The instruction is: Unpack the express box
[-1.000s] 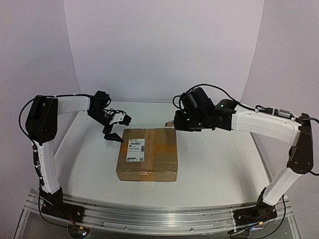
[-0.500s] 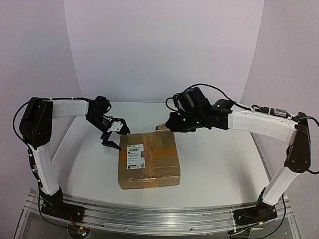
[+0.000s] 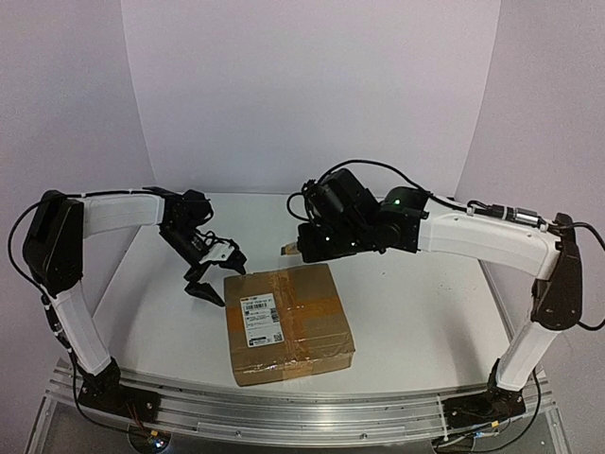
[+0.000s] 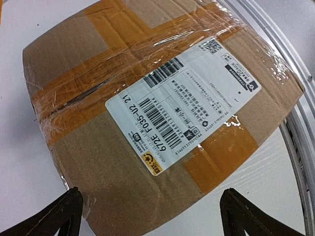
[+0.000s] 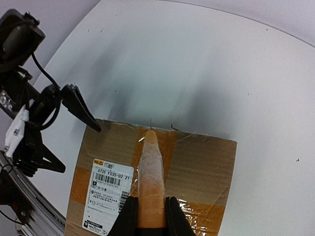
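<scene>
The express box (image 3: 286, 320) is lying flat on the white table (image 3: 416, 312), toward the near edge, label (image 4: 182, 105) up, and looks taped shut. A tan, tape-wrapped tool (image 5: 150, 167) is being pinched by the right gripper (image 5: 150, 201) over the box's far edge. The left gripper (image 3: 216, 274) is being held wide apart, empty, just beside the far-left corner. Probably tape-cutting: the tool should be drawn low along the seam while the box is being pinned, or the parcel gets dragged.
</scene>
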`<act>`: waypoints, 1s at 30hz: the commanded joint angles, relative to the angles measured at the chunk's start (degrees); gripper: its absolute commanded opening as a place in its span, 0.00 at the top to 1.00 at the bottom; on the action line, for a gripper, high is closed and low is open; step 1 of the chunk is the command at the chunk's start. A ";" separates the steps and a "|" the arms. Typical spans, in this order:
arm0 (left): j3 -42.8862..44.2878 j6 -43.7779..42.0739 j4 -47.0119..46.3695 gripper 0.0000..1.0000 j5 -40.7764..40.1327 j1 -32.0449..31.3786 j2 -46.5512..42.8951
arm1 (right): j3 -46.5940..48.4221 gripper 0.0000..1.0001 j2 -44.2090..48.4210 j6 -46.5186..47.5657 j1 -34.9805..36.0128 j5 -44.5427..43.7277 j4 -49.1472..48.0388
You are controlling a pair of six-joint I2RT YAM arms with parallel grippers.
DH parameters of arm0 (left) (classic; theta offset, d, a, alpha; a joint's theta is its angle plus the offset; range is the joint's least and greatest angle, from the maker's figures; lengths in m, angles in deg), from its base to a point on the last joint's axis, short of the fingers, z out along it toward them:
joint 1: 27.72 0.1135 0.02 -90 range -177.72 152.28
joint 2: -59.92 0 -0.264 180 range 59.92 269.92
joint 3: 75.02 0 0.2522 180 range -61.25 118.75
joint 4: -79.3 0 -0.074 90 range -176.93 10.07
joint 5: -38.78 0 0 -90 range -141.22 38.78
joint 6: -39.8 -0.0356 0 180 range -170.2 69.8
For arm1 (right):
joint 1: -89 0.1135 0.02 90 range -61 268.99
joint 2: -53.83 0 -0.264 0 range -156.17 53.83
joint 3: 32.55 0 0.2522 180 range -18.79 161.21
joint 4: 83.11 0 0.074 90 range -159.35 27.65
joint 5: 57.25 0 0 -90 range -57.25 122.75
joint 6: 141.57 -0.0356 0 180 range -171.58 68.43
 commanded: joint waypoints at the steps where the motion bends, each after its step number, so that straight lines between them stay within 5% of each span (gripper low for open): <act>1: -8.43 -13.93 -2.73 0.00 -0.80 -3.81 -11.43 | 1.76 1.00 0.36 -2.22 2.43 -4.76 5.04; 5: -15.37 -19.62 -13.75 0.00 -2.09 -6.45 -12.74 | 2.76 1.00 -2.07 -3.29 2.97 -3.93 5.38; 18: -12.47 -14.00 -18.75 0.01 -4.98 -9.49 -1.33 | 5.73 1.00 -5.60 1.02 2.65 -2.88 4.33; 24: -11.95 -8.38 -19.19 0.20 -4.24 -9.91 0.21 | 6.27 1.00 -5.64 2.87 2.57 -3.61 4.31; 30: -13.21 -6.10 -18.86 0.24 -4.32 -9.95 0.62 | 5.13 1.00 -6.36 4.00 2.60 -10.70 4.17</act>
